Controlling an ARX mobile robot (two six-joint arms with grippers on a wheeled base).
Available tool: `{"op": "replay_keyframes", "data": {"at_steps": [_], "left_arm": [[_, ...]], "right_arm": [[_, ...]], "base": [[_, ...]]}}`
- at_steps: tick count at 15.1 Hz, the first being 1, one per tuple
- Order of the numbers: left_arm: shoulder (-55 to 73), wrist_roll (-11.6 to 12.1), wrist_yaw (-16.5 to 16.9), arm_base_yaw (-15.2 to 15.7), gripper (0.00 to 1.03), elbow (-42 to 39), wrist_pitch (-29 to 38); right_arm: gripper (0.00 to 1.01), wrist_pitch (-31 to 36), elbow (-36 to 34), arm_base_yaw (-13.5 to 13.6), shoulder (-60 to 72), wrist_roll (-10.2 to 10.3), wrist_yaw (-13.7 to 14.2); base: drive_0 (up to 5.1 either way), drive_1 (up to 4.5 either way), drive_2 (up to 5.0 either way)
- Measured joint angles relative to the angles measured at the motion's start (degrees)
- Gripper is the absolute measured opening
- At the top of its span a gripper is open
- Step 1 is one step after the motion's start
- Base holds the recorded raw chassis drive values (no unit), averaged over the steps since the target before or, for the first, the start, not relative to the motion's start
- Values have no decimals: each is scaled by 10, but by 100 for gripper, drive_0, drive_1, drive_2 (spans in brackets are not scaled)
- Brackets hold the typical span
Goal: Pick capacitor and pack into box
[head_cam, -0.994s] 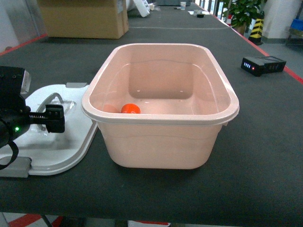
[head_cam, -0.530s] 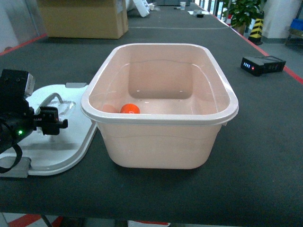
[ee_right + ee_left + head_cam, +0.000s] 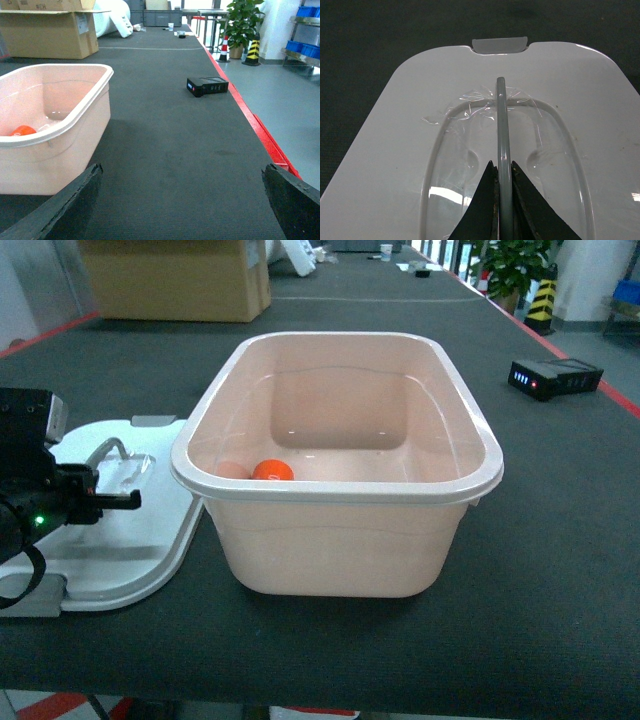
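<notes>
The capacitor (image 3: pixel 273 470), small and bright orange, lies on the floor of the pale pink box (image 3: pixel 340 492) near its front left corner; in the right wrist view the capacitor (image 3: pixel 22 131) shows just over the box's rim (image 3: pixel 75 112). Left of the box, the white lid (image 3: pixel 130 550) lies flat on the table. My left gripper (image 3: pixel 112 500) is shut on the lid's grey handle (image 3: pixel 501 115), which runs straight between the black fingers (image 3: pixel 485 200). My right gripper (image 3: pixel 182 169) is open over bare dark table to the right of the box and holds nothing.
A black battery pack with lights (image 3: pixel 555 377) sits at the right, near the table's red edge (image 3: pixel 265 140). A brown cardboard carton (image 3: pixel 175 280) stands at the far left. Blue bins (image 3: pixel 305 12) are on shelves beyond the table, by a potted plant (image 3: pixel 242 20).
The left gripper's fingers have come together on the lid handle, and the arm has sunk slightly. The box and capacitor have not moved.
</notes>
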Motion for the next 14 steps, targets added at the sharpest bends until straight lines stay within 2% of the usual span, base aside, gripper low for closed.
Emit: {"op": "replay_keyframes", "data": {"at_steps": [1, 4, 5, 6, 8, 9, 10, 11, 14], "left_arm": [[-28, -7, -3, 9, 2, -3, -31], [-150, -1, -35, 38, 2, 8, -122], [-223, 0, -55, 37, 2, 19, -167], [-276, -2, -77, 21, 2, 24, -200], [-351, -16, -108, -32, 2, 28, -253], [-382, -35, -164, -119, 2, 37, -280], [-360, -48, -226, -229, 2, 56, -288], [-308, -66, -277, -322, 2, 97, -301], [-271, -79, -317, -370, 2, 119, -307]], "right_arm": [[98, 0, 0, 0, 0, 0, 0], [98, 0, 0, 0, 0, 0, 0], [98, 0, 0, 0, 0, 0, 0], [98, 0, 0, 0, 0, 0, 0], [98, 0, 0, 0, 0, 0, 0], [98, 0, 0, 0, 0, 0, 0], [98, 0, 0, 0, 0, 0, 0], [98, 0, 0, 0, 0, 0, 0], [98, 0, 0, 0, 0, 0, 0]], "base": [[0, 0, 0], [0, 0, 0], [0, 0, 0], [0, 0, 0], [0, 0, 0], [0, 0, 0], [0, 0, 0], [0, 0, 0], [0, 0, 0]]}}
